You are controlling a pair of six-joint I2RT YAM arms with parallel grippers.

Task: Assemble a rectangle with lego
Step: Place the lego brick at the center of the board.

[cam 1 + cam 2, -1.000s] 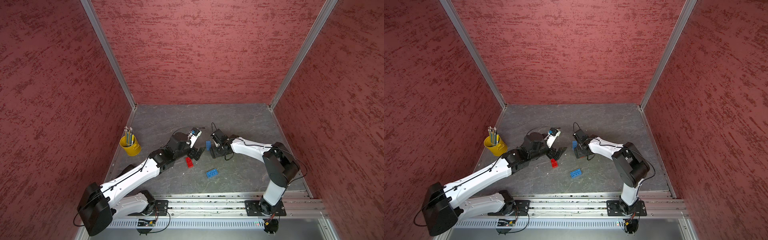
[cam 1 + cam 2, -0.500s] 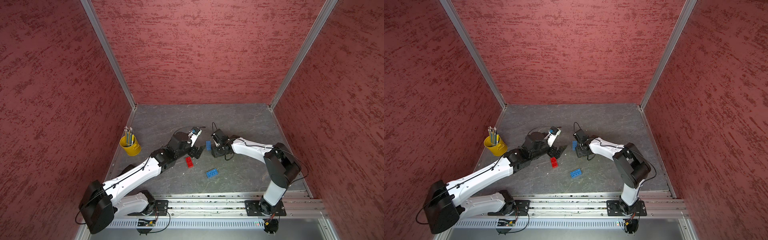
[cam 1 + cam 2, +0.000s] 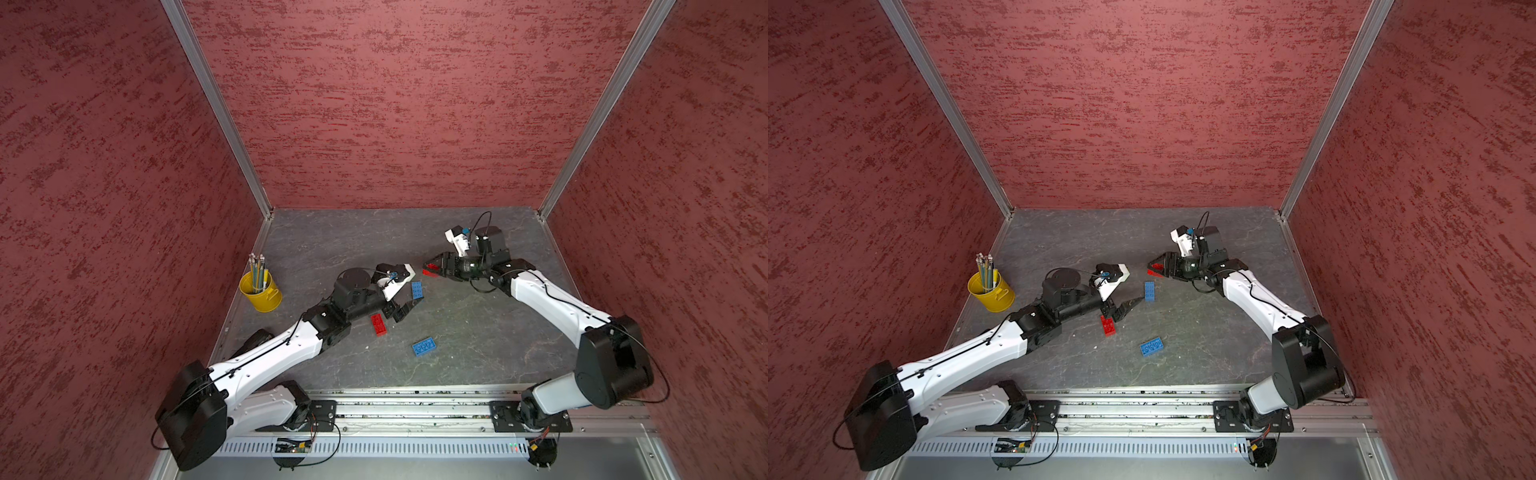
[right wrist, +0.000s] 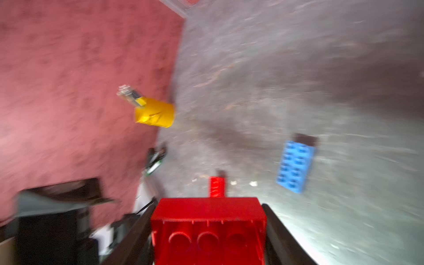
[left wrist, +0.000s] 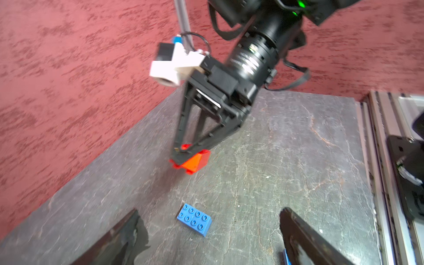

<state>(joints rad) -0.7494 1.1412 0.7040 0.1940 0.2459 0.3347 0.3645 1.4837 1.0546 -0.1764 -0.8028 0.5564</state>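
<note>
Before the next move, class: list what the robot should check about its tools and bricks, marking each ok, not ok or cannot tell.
1. Right tool grips a brick: ok, shut on the held red brick.
2. Held red brick level: not ok, tilted in the left wrist view.
3. Held red brick clear of the table: cannot tell.
4. Left tool free: ok, open and empty, facing the far blue brick.
5. Bricks joined: not ok; loose red brick, far blue brick and near blue brick lie apart.
6. Pencil cup out of the way: ok, apart from the bricks.
</note>
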